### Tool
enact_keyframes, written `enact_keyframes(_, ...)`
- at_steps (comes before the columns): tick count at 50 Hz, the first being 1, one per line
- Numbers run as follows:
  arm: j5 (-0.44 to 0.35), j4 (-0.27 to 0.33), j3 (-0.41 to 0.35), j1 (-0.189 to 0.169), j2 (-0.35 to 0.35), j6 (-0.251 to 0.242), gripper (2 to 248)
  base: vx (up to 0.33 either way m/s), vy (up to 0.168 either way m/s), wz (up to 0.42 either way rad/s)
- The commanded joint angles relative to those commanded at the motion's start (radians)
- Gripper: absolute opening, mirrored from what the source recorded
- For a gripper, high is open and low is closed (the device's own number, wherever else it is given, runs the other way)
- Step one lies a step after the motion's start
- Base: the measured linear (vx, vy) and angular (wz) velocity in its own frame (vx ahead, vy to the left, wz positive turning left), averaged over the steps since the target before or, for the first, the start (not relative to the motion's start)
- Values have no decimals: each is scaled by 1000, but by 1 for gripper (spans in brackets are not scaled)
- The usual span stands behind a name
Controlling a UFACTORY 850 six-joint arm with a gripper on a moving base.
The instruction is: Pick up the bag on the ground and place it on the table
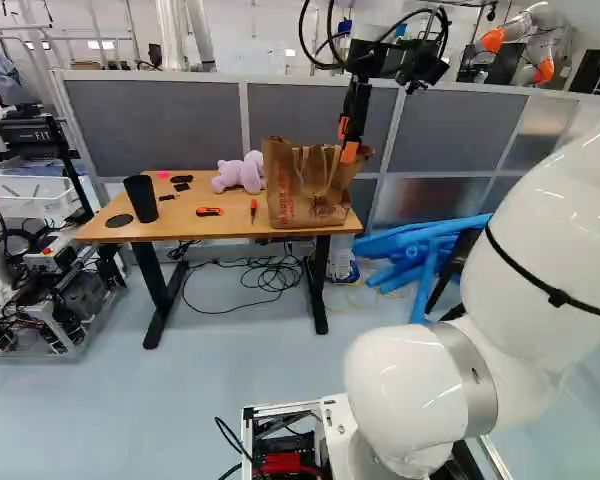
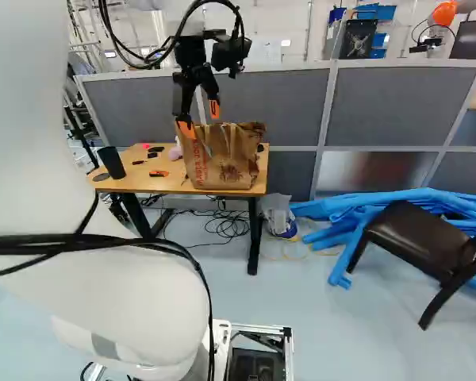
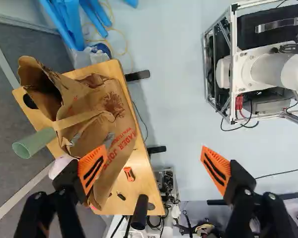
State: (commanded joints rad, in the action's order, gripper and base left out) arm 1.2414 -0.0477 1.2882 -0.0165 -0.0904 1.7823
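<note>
My big white arm [image 1: 540,230] goes up high and reaches out ahead, and its end effector [image 2: 201,119] points down at the top of the brown paper bag [image 2: 226,163]. Its two fingers are wide apart and have nothing between them; I see one over the bag and the other out past the bench's edge. The bag stands on the bench [image 1: 230,226], right beside the soft pink toy [image 1: 242,172].
</note>
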Motion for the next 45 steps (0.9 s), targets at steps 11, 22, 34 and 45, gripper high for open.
enact_keyframes(11,-11,0,-6,0,-1,-9,247,0,0,0)
enact_keyframes(22,-36,1,-21,0,-3,-31,247,0,0,0)
enact_keyframes(34,-79,2,-45,1,-7,-67,247,0,0,0)
enact_keyframes(45,-132,3,-75,1,-12,-112,247,0,0,0)
